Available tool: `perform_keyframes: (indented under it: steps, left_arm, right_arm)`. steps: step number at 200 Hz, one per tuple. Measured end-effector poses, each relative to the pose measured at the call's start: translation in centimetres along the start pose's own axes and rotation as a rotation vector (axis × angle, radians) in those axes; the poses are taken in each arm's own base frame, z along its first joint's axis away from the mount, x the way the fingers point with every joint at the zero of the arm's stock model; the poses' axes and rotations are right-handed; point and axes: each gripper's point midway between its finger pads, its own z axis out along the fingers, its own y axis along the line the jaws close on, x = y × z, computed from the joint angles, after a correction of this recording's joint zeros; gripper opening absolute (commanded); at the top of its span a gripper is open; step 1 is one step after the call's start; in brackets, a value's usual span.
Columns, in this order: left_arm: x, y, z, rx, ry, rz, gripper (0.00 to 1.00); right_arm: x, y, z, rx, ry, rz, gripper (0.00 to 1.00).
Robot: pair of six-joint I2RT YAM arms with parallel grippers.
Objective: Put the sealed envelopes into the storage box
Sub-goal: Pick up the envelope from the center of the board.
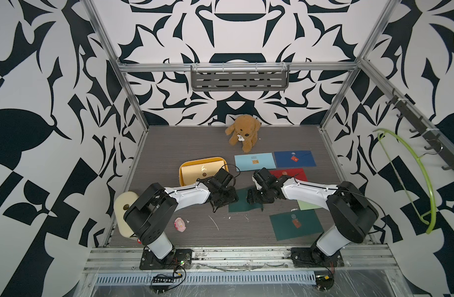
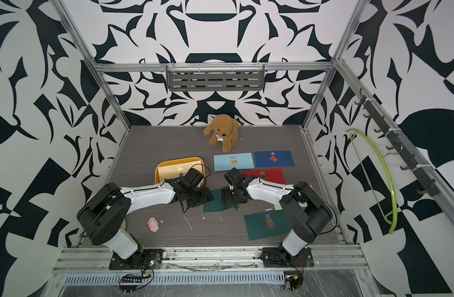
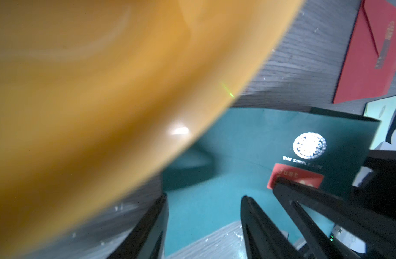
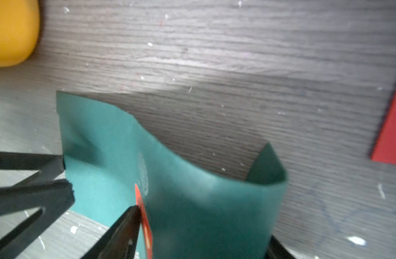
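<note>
A dark green envelope with a red sticker seal lies mid-table, just in front of the yellow storage box, which holds a yellow envelope. My right gripper squeezes the green envelope across, and the paper bows up between its fingers. My left gripper stands open over the envelope's other end, fingertips at its edge. Light blue, navy, red, pale green and a second dark green envelope lie on the right.
A brown plush dog sits at the back. A cream rounded box stands at the front left behind the left arm, with a small pink toy near it. A green hanger hangs on the right wall.
</note>
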Motion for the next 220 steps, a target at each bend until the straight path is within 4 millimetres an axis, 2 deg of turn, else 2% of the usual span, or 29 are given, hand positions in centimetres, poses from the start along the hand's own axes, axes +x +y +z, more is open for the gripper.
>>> perform_keyframes:
  steps: [47,58,91,109,152,182,220]
  left_arm:
    - [-0.7,0.6,-1.1,-0.017,0.040,0.116,0.56]
    - [-1.4,-0.4,-1.8,0.005,0.049,0.190,0.52]
    - [-4.4,-5.3,-3.4,0.149,0.036,0.462,0.41]
    - [-4.9,-6.1,-2.7,0.198,0.064,0.554,0.40]
    - [-4.3,-5.5,0.7,0.264,0.177,0.643,0.44]
    - [-3.9,-6.3,0.7,0.330,0.195,0.697,0.47]
    - [-3.2,-6.4,1.4,0.380,0.226,0.726,0.48]
  right_arm:
    - [0.2,-0.2,0.0,0.003,-0.009,-0.070,0.72]
    - [0.2,-0.2,-0.1,0.003,-0.010,-0.095,0.72]
    - [0.5,-0.2,-0.1,-0.005,-0.011,-0.162,0.72]
    - [0.6,-0.2,-0.1,-0.012,-0.007,-0.192,0.72]
    - [0.7,-0.1,-0.1,-0.026,0.003,-0.234,0.72]
    - [0.8,-0.2,-0.2,-0.032,0.009,-0.248,0.71]
    - [0.8,-0.2,-0.2,-0.044,0.017,-0.263,0.71]
